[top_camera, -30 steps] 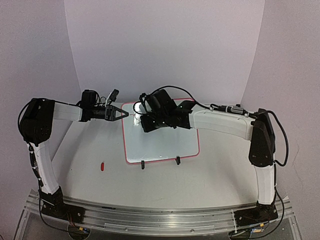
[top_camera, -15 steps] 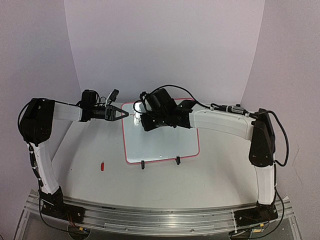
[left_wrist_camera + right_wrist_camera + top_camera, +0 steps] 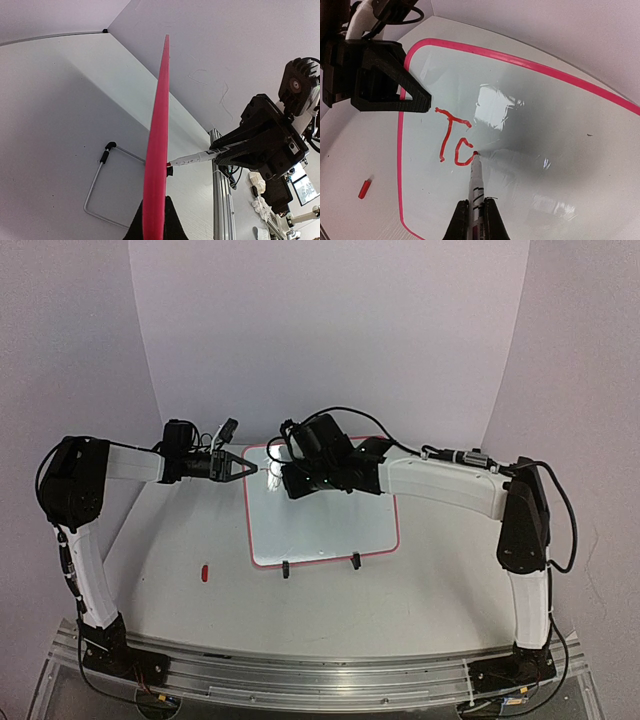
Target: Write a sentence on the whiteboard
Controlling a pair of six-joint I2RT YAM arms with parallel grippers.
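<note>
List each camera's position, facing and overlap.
Top external: above and behind the bases, looking down on the white table; both arms flank the glossy white, pink-framed rectangular whiteboard.
Left wrist: looks along the whiteboard's edge, clamped in the left gripper; right gripper opposite.
Right wrist: looks down the white, red-tipped marker between its own fingers at red handwritten lettering.
Shared: both wrist views show marker and whiteboard.

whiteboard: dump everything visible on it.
The whiteboard is small, glossy white, round-cornered, with a thin red-pink frame and two black clip feet at its near edge. It is held up over the table. The left end effector pinches its left edge; the marker tip touches it, ending red lettering "Tc".
</note>
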